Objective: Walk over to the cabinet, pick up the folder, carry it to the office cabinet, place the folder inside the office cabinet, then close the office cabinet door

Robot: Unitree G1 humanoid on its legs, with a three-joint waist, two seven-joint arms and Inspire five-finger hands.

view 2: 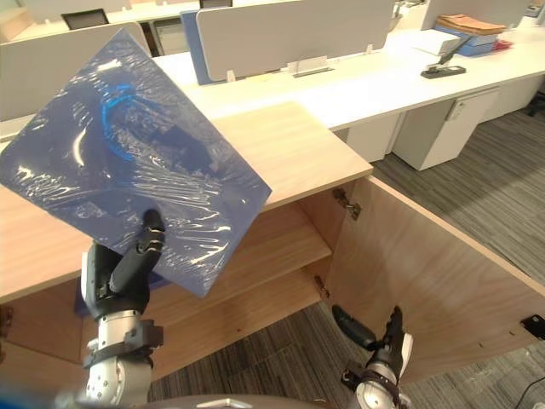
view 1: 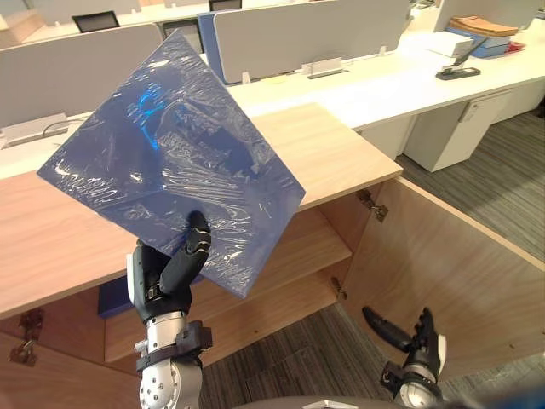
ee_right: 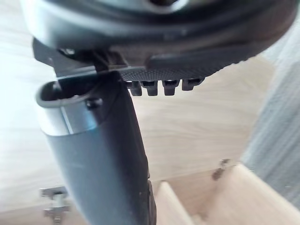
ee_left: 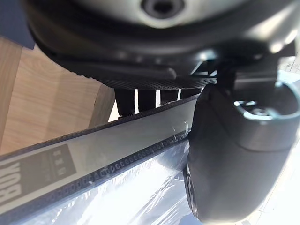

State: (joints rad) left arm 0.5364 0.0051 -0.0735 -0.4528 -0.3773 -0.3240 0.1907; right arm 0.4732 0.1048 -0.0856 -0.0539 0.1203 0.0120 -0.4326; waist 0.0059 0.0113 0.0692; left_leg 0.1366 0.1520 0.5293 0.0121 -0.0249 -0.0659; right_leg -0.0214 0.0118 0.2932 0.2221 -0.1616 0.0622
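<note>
Fingers of the left hand are clenched behind the lower left edge of the blue folder, and the thumb presses on its near face, so the edge is pinched between them. The folder, wrapped in shiny clear film, is held up tilted, one corner pointing down beside the hand, and the rest rises in front of the office cabinet's wooden top. Low on the other side, the right hand hangs with its fingers straight and released, holding nothing, just before the cabinet door. That door stands swung wide open on its metal hinges, and a wooden shelf with something blue on it shows inside. Grey carpet runs past the cabinet. Farther back is a white tabletop with grey dividers, a black stapler and a stack of papers on it.
</note>
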